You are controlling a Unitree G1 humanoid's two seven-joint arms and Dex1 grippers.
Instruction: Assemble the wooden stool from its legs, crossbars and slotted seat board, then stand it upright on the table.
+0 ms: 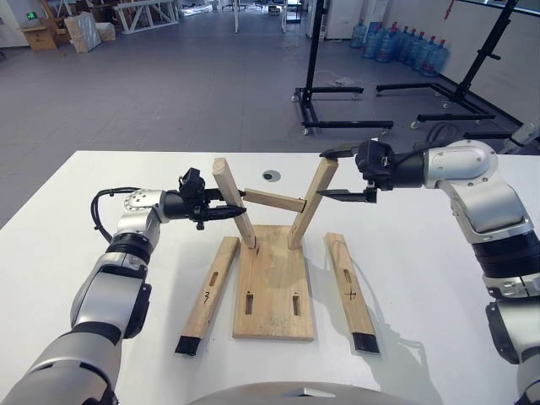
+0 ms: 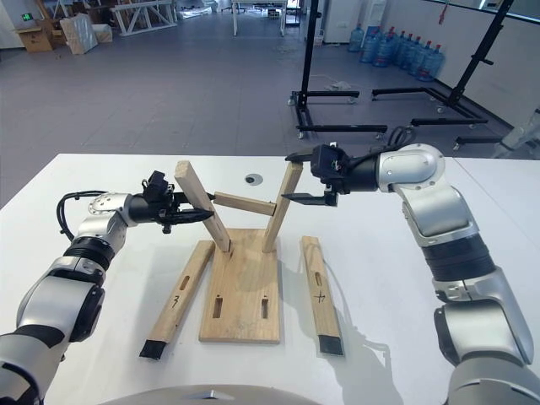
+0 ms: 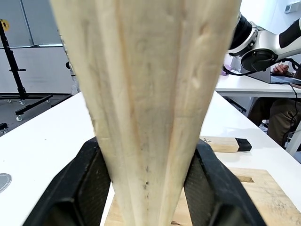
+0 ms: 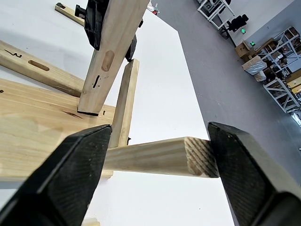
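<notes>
- Step, as judged: crossbar (image 1: 274, 201) being seated between left leg (image 1: 234, 202) and right leg (image 1: 310, 207), both standing in the far slots of the seat board (image 1: 274, 287), mid-table.
- Left gripper (image 1: 229, 208) clamps left leg; right gripper (image 1: 325, 175) gapes wide around right leg's top.
- Next, probably: squeeze legs together.

A handwritten mark resembling a 3 (image 1: 208, 295) is showing on the loose leg (image 1: 202, 314) lying just left of the seat board (image 1: 274, 278). A pen-drawn cross (image 1: 350, 295) is sitting on the other loose leg (image 1: 356, 316) lying just right of that board. Nothing else is reading legibly.
</notes>
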